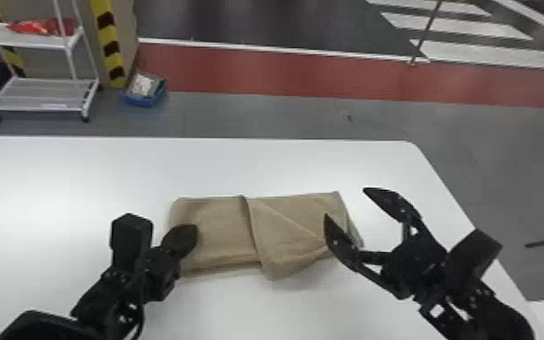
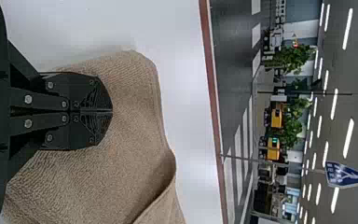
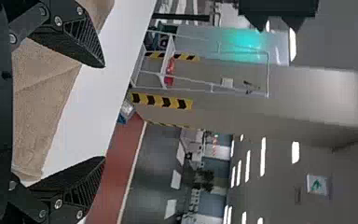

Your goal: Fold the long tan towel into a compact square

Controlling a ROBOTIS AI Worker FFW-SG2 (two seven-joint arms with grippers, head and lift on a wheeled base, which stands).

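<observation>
The tan towel [image 1: 221,230] lies folded in a wide, low shape on the white table, with a loose flap [image 1: 280,239] slanting over its right half and a corner sticking out at the right end. Over the towel's left end is my left gripper [image 1: 189,233], its fingers together; in the left wrist view the closed left gripper [image 2: 112,111] shows against the towel [image 2: 121,177], no cloth visibly pinched. My right gripper [image 1: 348,205] is spread wide at the towel's right end, one finger over the cloth. In the right wrist view the right gripper [image 3: 103,112] has the towel [image 3: 42,93] behind its parted fingers.
The white table's [image 1: 104,167] far edge runs behind the towel, and its right edge slopes down past my right arm. On the floor beyond stand a white wheeled rack [image 1: 36,97] and a blue box [image 1: 144,90].
</observation>
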